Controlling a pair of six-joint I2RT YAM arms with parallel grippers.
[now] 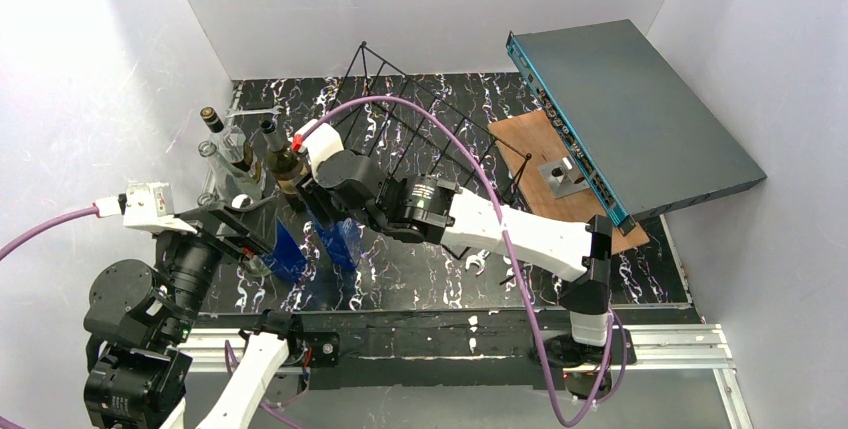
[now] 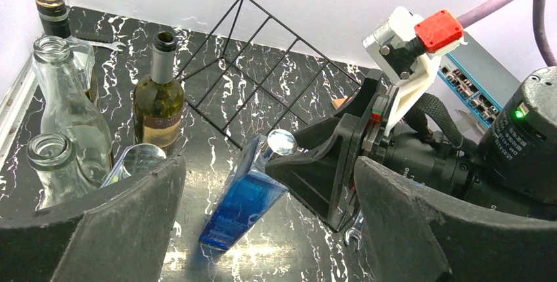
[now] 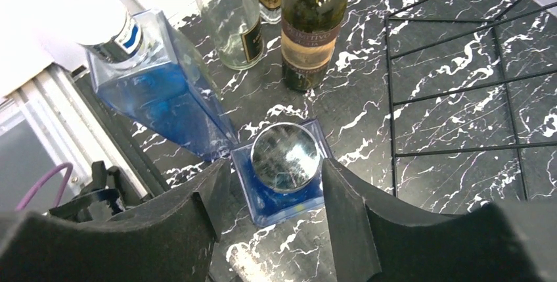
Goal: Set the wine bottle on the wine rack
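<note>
A blue square bottle (image 3: 289, 196) with a round silver cap (image 3: 286, 157) stands upright on the black marbled table (image 1: 420, 279). My right gripper (image 3: 276, 170) straddles its top from above; the right finger sits at the cap's edge and a gap shows on the left side. A dark green wine bottle (image 3: 314, 25) with a brown label stands just behind, untouched. The black wire wine rack (image 1: 420, 139) rises to the right of the bottles. My left gripper (image 2: 269, 164) hangs open in front of the blue bottle (image 2: 244, 200), holding nothing.
A second blue bottle (image 3: 157, 91) stands left of the first. Clear glass bottles (image 2: 66, 111) crowd the back left corner. A teal-grey flat box (image 1: 630, 109) leans over a wooden board (image 1: 545, 164) at the right. A small wrench (image 1: 475, 264) lies near the right arm.
</note>
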